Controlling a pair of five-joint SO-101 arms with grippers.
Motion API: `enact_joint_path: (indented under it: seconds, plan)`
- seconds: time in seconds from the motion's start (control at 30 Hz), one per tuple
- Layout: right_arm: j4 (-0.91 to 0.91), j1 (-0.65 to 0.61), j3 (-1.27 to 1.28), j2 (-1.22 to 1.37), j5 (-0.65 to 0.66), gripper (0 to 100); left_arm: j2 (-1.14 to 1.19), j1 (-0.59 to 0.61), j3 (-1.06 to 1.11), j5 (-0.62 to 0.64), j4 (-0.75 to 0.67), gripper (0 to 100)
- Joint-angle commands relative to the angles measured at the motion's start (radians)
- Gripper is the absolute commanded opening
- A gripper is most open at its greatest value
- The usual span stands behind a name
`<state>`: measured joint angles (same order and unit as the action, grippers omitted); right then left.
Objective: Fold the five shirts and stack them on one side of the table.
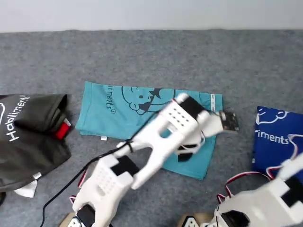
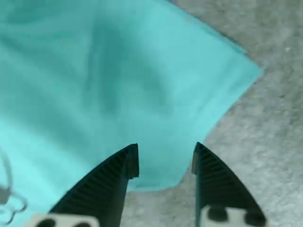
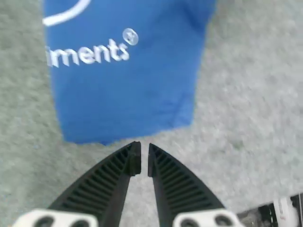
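Grey counter [image 1: 142,52] carries three shirts. Black shirt [image 1: 33,137] is crumpled at the left edge, teal shirt [image 1: 118,106] lies flat mid-counter, and blue shirt [image 1: 274,137] sits at the right edge.

L pincer [image 2: 165,163] hangs over the teal shirt's near edge, close to a corner. Its jaws are apart w/ nothing between them. R pincer [image 3: 144,158] sits over bare counter just off the blue shirt's edge, jaws nearly closed, nothing held.

Risks, imo:
- If I close L too shallow, the cloth slips out.
- If I close too deep, I prob pinch extra layers or snag the fuzzy counter, and the fold bunches.
- A careless R swing could nudge the blue shirt.
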<state>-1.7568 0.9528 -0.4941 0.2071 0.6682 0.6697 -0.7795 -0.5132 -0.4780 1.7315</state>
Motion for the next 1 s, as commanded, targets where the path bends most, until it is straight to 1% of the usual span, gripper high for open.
enact_joint_path:
  seconds: [0.0, 0.2, 0.3, 0.6, 0.67, 0.87, 0.97]
  plan:
    - [-0.039, 0.056, -0.005, -0.071, 0.04, 4.1, 0.025, -0.055, -0.033, 0.006, 0.02, 20]
    - [-0.039, 0.084, -0.005, -0.081, 0.048, 4.1, 0.109, -0.104, -0.039, 0.028, 0.005, 20]
    - [-0.039, 0.084, -0.005, -0.082, 0.046, 4.1, 0.126, -0.094, -0.039, 0.06, -0.048, 20]
    - [-0.041, 0.082, -0.005, -0.127, 0.046, 4.1, 0.138, -0.075, -0.033, 0.075, -0.169, 19]
    - [-0.041, 0.082, -0.005, -0.128, 0.046, 4.1, 0.158, -0.075, -0.033, 0.091, -0.187, 16]
    - [-0.041, 0.084, -0.005, -0.128, 0.046, 4.1, 0.175, -0.081, -0.041, 0.048, -0.18, 1]
    - [-0.041, 0.084, -0.005, -0.128, 0.046, 4.1, 0.173, -0.075, -0.077, 0.038, -0.127, 2]
